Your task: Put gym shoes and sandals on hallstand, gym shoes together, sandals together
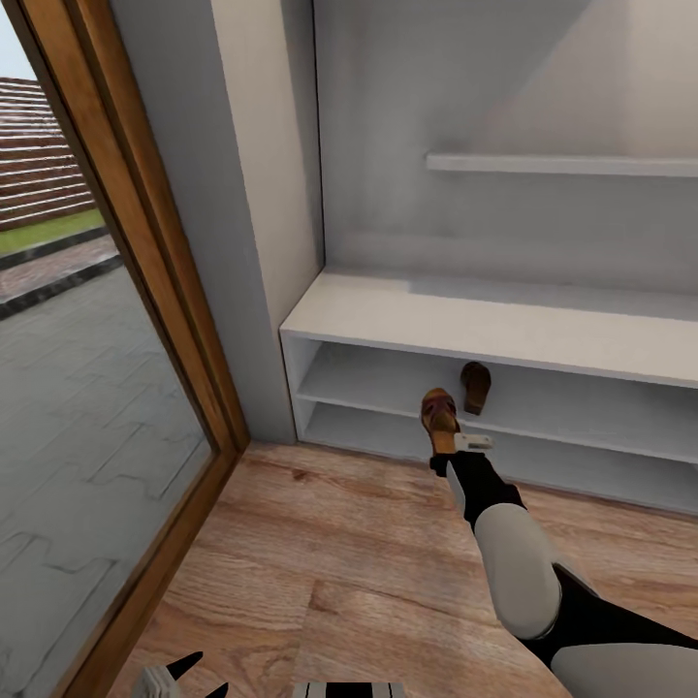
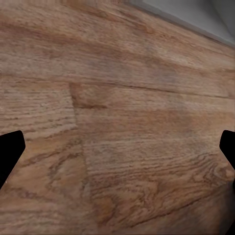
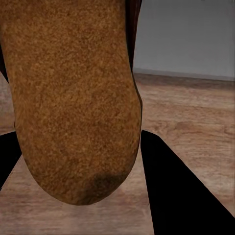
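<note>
One dark-brown sandal [image 1: 475, 386] lies on the upper open shelf of the white hallstand [image 1: 485, 325]. A second sandal [image 1: 438, 409] hangs just in front of that shelf, left of the first, with my right gripper [image 1: 446, 442] shut on its heel end. In the right wrist view its brown sole [image 3: 73, 88] sits between the black fingers [image 3: 176, 191] of the right gripper [image 3: 83, 171]. My left gripper [image 1: 189, 679] is low over the corridor floor [image 1: 339, 562], open, with bare planks [image 2: 122, 98] between its fingertips [image 2: 10, 152]. The gym shoes are out of view.
A glass door in a wooden frame [image 1: 145, 291] runs along the left. A white side panel [image 1: 262, 194] borders the hallstand's left end. A wall shelf [image 1: 562, 165] hangs above the bench top. Open wood floor lies between me and the rack.
</note>
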Available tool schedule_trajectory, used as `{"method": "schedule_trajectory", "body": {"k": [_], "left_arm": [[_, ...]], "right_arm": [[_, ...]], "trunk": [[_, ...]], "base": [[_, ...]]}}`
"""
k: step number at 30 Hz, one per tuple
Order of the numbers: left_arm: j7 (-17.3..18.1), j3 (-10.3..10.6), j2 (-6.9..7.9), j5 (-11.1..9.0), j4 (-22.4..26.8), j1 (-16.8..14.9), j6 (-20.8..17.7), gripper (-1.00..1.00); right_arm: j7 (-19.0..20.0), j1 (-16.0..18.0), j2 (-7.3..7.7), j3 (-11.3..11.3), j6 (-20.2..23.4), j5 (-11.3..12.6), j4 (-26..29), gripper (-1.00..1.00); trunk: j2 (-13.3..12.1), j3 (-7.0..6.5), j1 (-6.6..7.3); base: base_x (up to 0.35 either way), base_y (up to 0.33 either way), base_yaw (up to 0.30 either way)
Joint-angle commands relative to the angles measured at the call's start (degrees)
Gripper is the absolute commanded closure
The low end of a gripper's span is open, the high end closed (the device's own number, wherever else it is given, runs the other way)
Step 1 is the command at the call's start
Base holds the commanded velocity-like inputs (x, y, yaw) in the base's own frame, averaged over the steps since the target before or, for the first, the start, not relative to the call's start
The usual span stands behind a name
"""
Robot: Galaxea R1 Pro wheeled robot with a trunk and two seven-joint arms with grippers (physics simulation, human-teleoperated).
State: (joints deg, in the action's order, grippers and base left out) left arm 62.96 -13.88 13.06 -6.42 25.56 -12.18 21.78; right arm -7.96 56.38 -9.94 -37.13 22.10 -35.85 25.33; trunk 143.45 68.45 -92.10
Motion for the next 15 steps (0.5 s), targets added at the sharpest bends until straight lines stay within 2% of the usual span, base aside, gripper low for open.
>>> {"method": "schedule_trajectory", "body": {"k": [1, 6, 15], "left_arm": [[0.2, -0.2, 0.01, -0.1, -0.2, 0.1, 0.3, -1.00], [0.2, -0.1, -0.04, 0.0, -0.2, 0.2, 0.3, -1.00], [0.1, -0.1, -0.05, 0.0, -0.2, 0.2, 0.3, -1.00]], "right_arm": [[0.0, 0.0, -0.06, 0.0, 0.2, -0.2, -0.2, 1.00], [0.0, 0.0, -0.06, -0.1, 0.3, -0.2, -0.5, 1.00], [0.0, 0.0, -0.06, -0.1, 0.4, -0.3, -0.6, 1.00]], "trunk": [[0.0, 0.05, -0.01], [0.0, 0.05, -0.01], [0.0, 0.05, -0.01]], "base": [[0.000, 0.000, 0.000], [0.041, 0.000, 0.000], [0.228, 0.000, 0.000]]}}
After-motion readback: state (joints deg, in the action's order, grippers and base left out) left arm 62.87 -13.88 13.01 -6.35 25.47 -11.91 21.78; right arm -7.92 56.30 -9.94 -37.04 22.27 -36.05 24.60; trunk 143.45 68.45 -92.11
